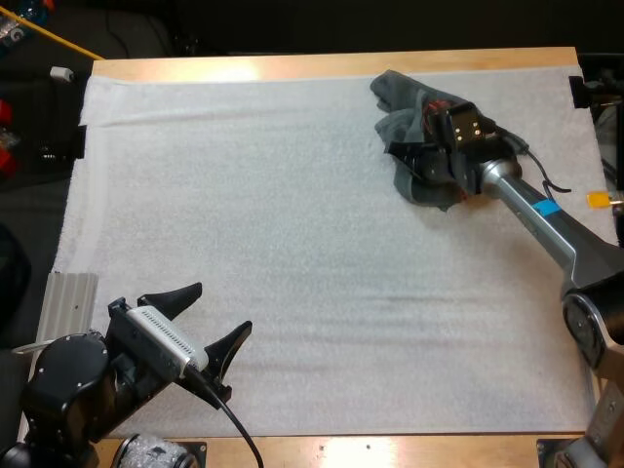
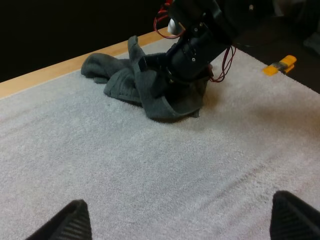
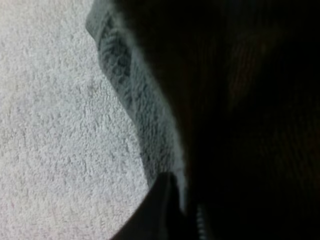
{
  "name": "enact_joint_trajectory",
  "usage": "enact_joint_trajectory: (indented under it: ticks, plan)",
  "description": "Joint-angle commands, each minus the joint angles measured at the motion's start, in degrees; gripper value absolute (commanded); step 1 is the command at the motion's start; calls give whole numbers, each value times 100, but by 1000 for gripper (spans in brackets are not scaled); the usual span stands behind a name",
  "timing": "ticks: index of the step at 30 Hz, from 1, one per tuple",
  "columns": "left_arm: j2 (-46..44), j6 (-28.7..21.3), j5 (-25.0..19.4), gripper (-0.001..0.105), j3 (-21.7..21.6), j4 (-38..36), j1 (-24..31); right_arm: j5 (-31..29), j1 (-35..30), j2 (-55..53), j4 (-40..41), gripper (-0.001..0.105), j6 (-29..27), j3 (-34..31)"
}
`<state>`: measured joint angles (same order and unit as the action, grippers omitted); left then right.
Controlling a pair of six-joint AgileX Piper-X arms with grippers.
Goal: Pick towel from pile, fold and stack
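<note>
A crumpled dark grey-green towel (image 1: 395, 97) lies on the white mat (image 1: 292, 244) at its far right, close to the mat's far edge and to the wooden table (image 1: 292, 66) rim beyond it. Part of the cloth trails toward the far edge and the rest bunches up nearer the middle of the heap. The right gripper (image 1: 414, 166) is down on the near side of this heap, its arm reaching in from the right, and the cloth is humped around its tip. It has hold of the towel: from the right wrist the dark cloth sits hard up against the camera, with a hemmed edge of it lying on the mat. The left gripper (image 1: 210, 320) is over the near left part of the mat, well apart from the towel. It is wide open, its two black fingers splayed with bare mat between them and nothing in its hold. From the left wrist the towel shows far across the mat, with the right gripper pressed into its right side.
</note>
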<state>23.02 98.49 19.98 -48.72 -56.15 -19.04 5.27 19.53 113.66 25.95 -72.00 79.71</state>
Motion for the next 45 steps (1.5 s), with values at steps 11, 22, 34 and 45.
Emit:
enact_joint_trajectory:
  ticks: [11, 22, 34, 45]
  plan:
    - [-4, 60, 45, 71, -48, 33, -31, -42, 164, -1299, 71, 0, -1453, 61]
    - [-4, 60, 45, 71, -48, 33, -31, -42, 538, -3457, 981, 0, -2132, 61]
    - [-4, 60, 45, 71, -48, 33, -31, 5, 2075, -4601, 1516, 0, -1707, 61]
    - [-4, 60, 45, 71, -48, 33, -31, -25, 3282, -4480, 892, 0, -1421, 98]
